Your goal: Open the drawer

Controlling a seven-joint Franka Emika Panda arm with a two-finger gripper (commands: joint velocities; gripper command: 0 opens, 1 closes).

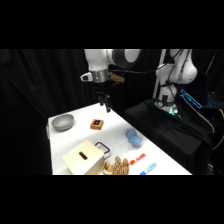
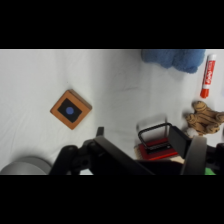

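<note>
The claw (image 1: 105, 105) hangs above the desk's (image 1: 120, 125) far edge; it is spread wide. The drawer (image 1: 95, 150) sits near and slightly left of it, its black loop handle (image 1: 102, 147) facing right, so the reach runs nearward and down.

Lab: black curtains (image 1: 40, 85) around white table (image 1: 120, 125), cabled equipment (image 1: 175, 80)
</note>
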